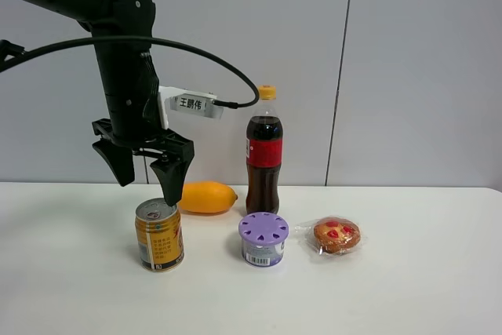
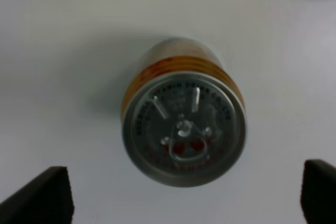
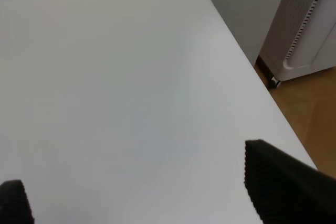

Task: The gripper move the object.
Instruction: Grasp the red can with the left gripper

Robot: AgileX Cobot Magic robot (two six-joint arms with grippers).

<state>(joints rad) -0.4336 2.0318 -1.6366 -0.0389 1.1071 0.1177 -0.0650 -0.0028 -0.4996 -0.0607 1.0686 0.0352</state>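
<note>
The gold-yellow can [image 1: 159, 235] stands upright on the white table [image 1: 408, 288], silver pull-tab top up. My left gripper [image 1: 147, 188], a black claw on a black arm with a white tag [image 1: 190, 104], hangs open just above the can, one finger on each side of its top. In the left wrist view I look straight down on the can's top [image 2: 184, 127], with the two fingertips [image 2: 44, 195] wide apart at the frame's lower corners. My right gripper [image 3: 152, 192] is open over bare table and holds nothing. It is out of the exterior view.
A tall cola bottle [image 1: 264, 154] and a yellow fruit [image 1: 208, 197] stand behind the can. A purple-lidded tub [image 1: 263, 239] and a wrapped pastry [image 1: 336, 235] lie to its right. The right wrist view shows the table's edge [image 3: 247, 61], a white cabinet [image 3: 310, 19] and wood floor.
</note>
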